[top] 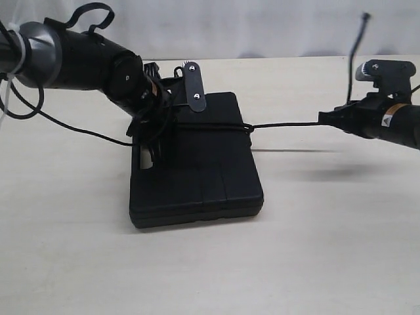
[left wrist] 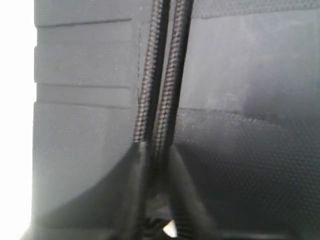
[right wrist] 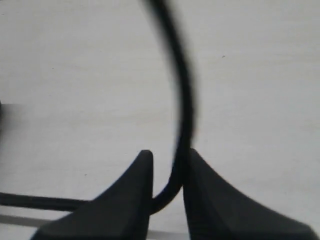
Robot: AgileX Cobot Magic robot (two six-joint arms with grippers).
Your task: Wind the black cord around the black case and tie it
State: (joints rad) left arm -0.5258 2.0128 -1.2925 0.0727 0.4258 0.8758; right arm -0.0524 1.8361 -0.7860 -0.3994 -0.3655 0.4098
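The black case point(top: 197, 177) lies flat in the middle of the table. The black cord point(top: 289, 124) crosses its top and is knotted at the case's right edge point(top: 246, 126). From there it runs taut to my right gripper point(top: 326, 119), which is slightly open around it; the loose tail rises to a frayed end point(top: 365, 18). In the right wrist view the cord point(right wrist: 184, 90) bends down between the gripper point(right wrist: 167, 162) fingers. My left gripper point(top: 157, 115) sits at the case's left edge. In its wrist view two braided cord strands point(left wrist: 150, 75) lie over the case point(left wrist: 250, 75) and run into the slightly open gripper point(left wrist: 159, 155).
The pale table point(top: 315, 249) stretches around the case on all sides. A thin black line point(top: 79, 128) trails from the left arm toward the case's left edge. A white wall point(top: 262, 26) stands behind the table's far edge.
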